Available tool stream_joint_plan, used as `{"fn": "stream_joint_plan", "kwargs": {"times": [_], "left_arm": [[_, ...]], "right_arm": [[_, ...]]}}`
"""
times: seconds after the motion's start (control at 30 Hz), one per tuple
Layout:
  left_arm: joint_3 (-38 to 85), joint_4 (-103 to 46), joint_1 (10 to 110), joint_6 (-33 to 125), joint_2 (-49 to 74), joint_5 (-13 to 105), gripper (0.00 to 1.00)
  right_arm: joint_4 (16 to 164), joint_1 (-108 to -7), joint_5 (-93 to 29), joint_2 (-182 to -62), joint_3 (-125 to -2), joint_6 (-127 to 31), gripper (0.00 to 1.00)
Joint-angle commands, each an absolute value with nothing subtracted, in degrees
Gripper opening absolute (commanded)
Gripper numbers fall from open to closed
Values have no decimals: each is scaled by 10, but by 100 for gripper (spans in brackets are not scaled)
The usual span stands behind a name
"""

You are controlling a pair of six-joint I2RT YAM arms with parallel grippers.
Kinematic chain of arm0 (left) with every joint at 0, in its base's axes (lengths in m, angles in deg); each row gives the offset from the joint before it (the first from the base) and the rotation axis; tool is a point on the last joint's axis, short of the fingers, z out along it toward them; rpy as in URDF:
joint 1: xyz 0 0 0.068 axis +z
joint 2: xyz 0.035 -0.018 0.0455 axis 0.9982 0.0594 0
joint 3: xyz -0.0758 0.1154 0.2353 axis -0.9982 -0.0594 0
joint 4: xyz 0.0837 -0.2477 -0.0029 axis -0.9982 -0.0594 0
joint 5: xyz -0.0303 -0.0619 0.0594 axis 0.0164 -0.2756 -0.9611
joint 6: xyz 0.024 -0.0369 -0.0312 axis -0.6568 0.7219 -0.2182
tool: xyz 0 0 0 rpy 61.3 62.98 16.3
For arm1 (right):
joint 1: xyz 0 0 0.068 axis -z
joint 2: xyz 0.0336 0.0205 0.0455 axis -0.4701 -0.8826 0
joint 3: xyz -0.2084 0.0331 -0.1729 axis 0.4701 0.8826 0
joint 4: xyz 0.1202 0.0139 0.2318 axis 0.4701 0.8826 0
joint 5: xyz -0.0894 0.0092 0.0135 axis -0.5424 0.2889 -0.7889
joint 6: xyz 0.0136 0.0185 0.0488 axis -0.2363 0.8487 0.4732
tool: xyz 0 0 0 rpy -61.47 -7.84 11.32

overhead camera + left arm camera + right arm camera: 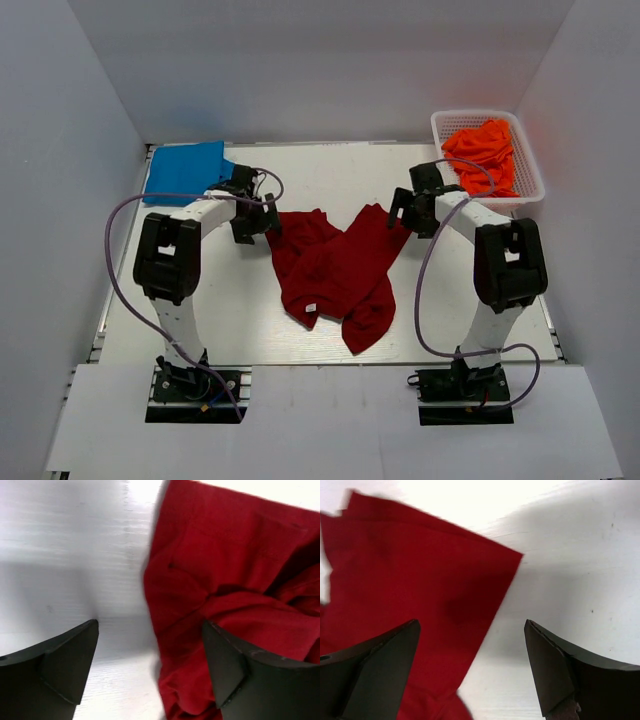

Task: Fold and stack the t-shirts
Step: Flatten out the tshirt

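Dark red t-shirt (335, 272) lies crumpled and unfolded mid-table, spreading toward the near edge, with its small white neck tag (312, 307) showing on the near-left part. Only the top view gives the whole layout. A blue t-shirt (185, 165) lies flat at the far left corner of the table (330, 170). Orange t-shirts (482, 150) are heaped in a white basket (530, 165) at the far right corner.

From above, the left gripper (258, 215) sits at the red shirt's far-left edge and the right gripper (405, 212) at its far-right edge. That view is too small to show how the jaws stand.

The wrist views settle that. In the left wrist view the jaws are spread wide and grip nothing. One finger (70, 665) is over bare white table and the other is over wrinkled red cloth, so the shirt's edge runs up between them. Whether the tips touch the cloth or the table, I cannot tell.

In the right wrist view the jaws are also spread wide and grip nothing. One finger (380, 670) is over a flat red panel and the other is over bare table. A squared corner of the cloth points toward the table beyond the fingers. This view shows the fabric smooth here, while the left wrist view shows folds and bunching. Neither wrist view shows the blue shirt, the orange ones or the basket.
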State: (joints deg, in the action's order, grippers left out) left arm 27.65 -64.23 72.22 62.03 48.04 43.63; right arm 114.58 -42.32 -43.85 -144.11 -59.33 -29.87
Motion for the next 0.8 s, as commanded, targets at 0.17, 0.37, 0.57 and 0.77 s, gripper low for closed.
{"fn": "stream_joint_plan", "kwargs": {"times": [0.17, 0.37, 0.57, 0.77], "left_arm": [[282, -591, 680, 622, 525, 497, 70], [332, -611, 667, 622, 552, 486, 0], [392, -617, 662, 622, 484, 437, 0], [431, -647, 668, 642, 341, 311, 0]], "right_arm": [[1131, -445, -469, -1522, -623, -272, 90], [1087, -467, -436, -1545, -618, -274, 41], [1048, -470, -477, -1494, -638, -268, 0], [1012, -465, -591, -1309, -656, -295, 0]]}}
